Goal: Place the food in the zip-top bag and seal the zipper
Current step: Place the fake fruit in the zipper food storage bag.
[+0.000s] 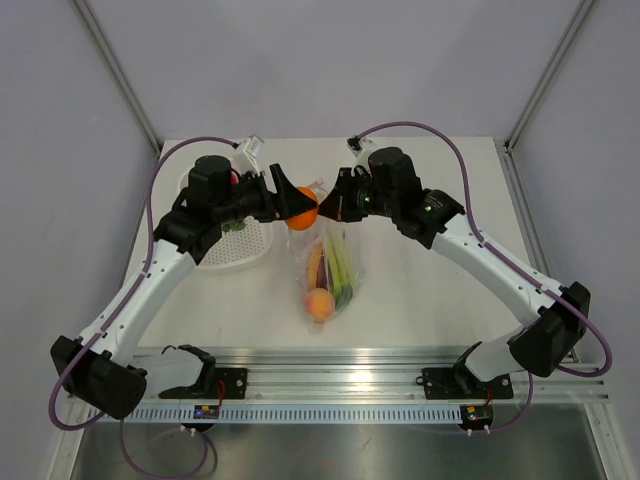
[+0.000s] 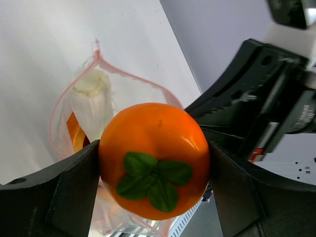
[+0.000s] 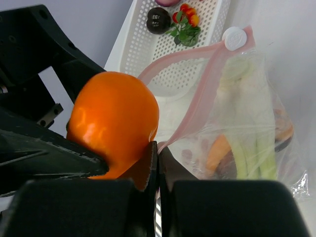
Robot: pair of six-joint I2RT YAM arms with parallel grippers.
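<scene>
My left gripper [image 1: 297,212] is shut on the orange [image 1: 302,210], a glossy fruit with green leaves [image 2: 154,160], and holds it just above the open mouth of the zip-top bag [image 1: 330,265]. My right gripper [image 3: 158,148] is shut on the bag's pink zipper strip [image 3: 195,116] and holds the mouth up. Inside the bag lie the celery stalk [image 1: 343,268], the carrot [image 1: 315,264] and the peach [image 1: 319,303]. In the left wrist view the zipper [image 2: 118,71] rings the open mouth with the celery end [image 2: 91,96] inside. The white slider [image 3: 235,37] sits at the strip's far end.
A white slotted basket [image 1: 240,245] stands at the left behind the left arm; in the right wrist view the basket [image 3: 148,44] holds a dark eggplant [image 3: 158,20] and a small tomato [image 3: 186,17]. The aluminium rail [image 1: 330,385] runs along the near edge.
</scene>
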